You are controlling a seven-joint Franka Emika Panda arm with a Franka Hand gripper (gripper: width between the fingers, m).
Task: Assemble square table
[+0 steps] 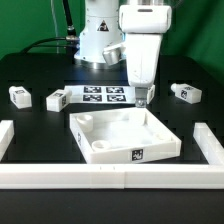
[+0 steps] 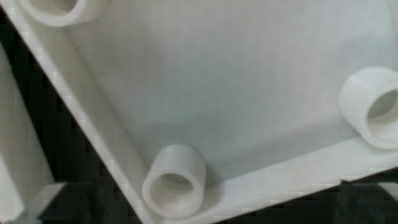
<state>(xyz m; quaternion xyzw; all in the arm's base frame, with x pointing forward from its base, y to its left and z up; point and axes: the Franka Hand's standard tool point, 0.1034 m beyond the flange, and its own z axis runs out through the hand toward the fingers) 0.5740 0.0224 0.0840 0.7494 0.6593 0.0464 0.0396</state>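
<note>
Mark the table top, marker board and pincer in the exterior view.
table top (image 1: pixel 122 128): exterior view, bare inner floor.
marker board (image 1: pixel 105 95): exterior view, middle of the sheet.
pincer (image 1: pixel 143 99): exterior view, midway between fingertips.

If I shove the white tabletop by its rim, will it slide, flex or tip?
The tabletop looks like rigid moulded plastic, so it probably won't flex. It lies flat and wide, so it should slide rather than tip. Its thin walls and hollow corner sockets suggest it is light.
</note>
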